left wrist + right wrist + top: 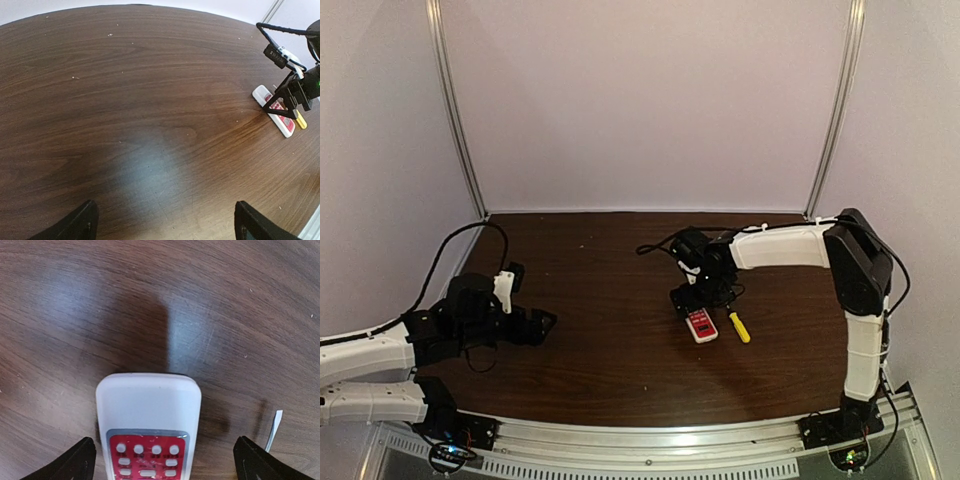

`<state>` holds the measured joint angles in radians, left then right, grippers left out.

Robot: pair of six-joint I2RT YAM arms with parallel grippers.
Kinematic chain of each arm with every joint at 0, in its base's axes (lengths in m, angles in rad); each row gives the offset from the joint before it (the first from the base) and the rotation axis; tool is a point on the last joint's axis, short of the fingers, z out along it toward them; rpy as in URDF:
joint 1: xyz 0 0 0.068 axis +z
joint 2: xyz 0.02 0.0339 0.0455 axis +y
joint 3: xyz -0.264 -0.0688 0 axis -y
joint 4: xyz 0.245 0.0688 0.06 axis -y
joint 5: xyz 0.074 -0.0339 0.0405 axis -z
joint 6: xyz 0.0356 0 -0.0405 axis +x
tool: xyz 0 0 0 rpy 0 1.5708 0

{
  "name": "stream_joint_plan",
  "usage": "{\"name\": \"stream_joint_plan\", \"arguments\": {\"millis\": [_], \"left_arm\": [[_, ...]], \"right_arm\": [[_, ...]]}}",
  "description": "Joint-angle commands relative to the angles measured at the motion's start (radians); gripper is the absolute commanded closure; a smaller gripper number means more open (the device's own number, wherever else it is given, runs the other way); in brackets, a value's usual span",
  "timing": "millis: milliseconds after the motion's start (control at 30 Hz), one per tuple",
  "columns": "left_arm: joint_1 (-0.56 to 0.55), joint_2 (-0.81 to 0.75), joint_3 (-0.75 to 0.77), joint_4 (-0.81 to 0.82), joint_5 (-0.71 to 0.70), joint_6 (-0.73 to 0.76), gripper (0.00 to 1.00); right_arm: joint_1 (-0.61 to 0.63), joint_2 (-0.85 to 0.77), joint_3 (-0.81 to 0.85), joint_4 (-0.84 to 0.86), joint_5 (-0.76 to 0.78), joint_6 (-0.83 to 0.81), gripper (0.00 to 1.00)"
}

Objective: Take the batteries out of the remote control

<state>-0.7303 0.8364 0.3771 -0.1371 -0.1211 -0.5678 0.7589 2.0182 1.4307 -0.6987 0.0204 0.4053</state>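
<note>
**White remote face-up below the right end effector**

Wood-grain tabletop (620,370) fills the right wrist view. The right end effector (167,460) hovers with its jaws spread wide and nothing between them but air. The remote (149,405) lies directly beneath, its red button panel facing up. Its long axis runs down the gap between the fingers, so the jaws straddle its narrow width. From overhead, the right end effector (703,290) hangs above the remote's far end. The remote (701,325) stretches back toward the arm bases, angled slightly to the right.

No batteries show. With the buttons up, the compartment is presumably on the underside, so the remote likely needs turning over first.

A yellow-handled screwdriver (739,326) lies just beside the remote on its right, close enough for a finger on that side to nudge it. On the left the tabletop is bare wood, and every edge is well away.

The left end effector (535,325) sits well apart on the left, also wide open and holding nothing. The right arm is much the nearer.
</note>
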Motion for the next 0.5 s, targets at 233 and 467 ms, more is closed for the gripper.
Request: {"name": "stream_joint_plan", "arguments": {"millis": [233, 467], "left_arm": [[-0.006, 0.009, -0.011, 0.013, -0.03, -0.007, 0.04], [-0.004, 0.015, -0.01, 0.012, -0.032, -0.007, 0.04]], "right_arm": [[-0.035, 0.085, 0.107, -0.112, -0.073, -0.049, 0.15], [-0.035, 0.101, 0.122, -0.123, -0.075, -0.045, 0.23]]}}
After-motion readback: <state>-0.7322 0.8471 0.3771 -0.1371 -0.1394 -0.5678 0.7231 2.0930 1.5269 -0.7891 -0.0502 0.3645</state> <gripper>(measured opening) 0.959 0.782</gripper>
